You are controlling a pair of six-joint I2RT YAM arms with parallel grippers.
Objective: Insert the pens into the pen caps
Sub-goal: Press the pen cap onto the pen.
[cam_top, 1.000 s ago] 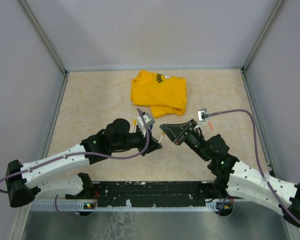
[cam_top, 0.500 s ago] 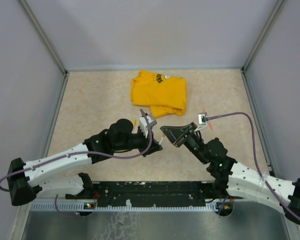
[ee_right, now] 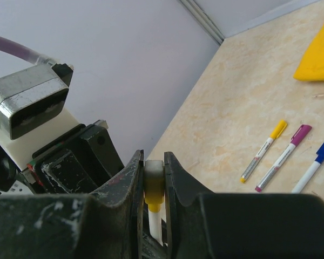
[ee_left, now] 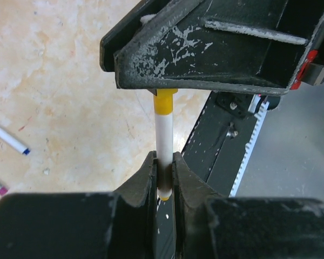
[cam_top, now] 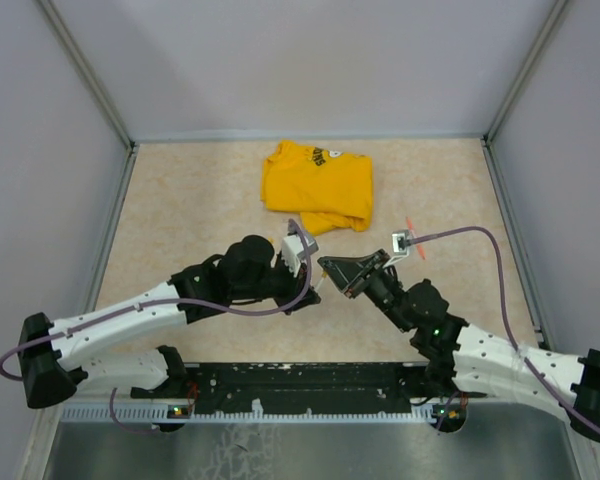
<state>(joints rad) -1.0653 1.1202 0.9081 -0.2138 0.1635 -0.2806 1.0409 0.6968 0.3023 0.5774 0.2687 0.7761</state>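
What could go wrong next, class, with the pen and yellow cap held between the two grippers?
The left gripper pinches the pen only near its end, so pushing may tilt or slip it. The yellow cap sits between the right gripper fingers; the grippers, close together, could collide.

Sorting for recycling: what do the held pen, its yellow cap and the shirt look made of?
The pen looks like smooth white plastic: a rigid, even barrel. The yellow cap is likely moulded plastic, with crisp stepped edges. The shirt is soft matte fabric, probably cotton knit: it folds and wrinkles.
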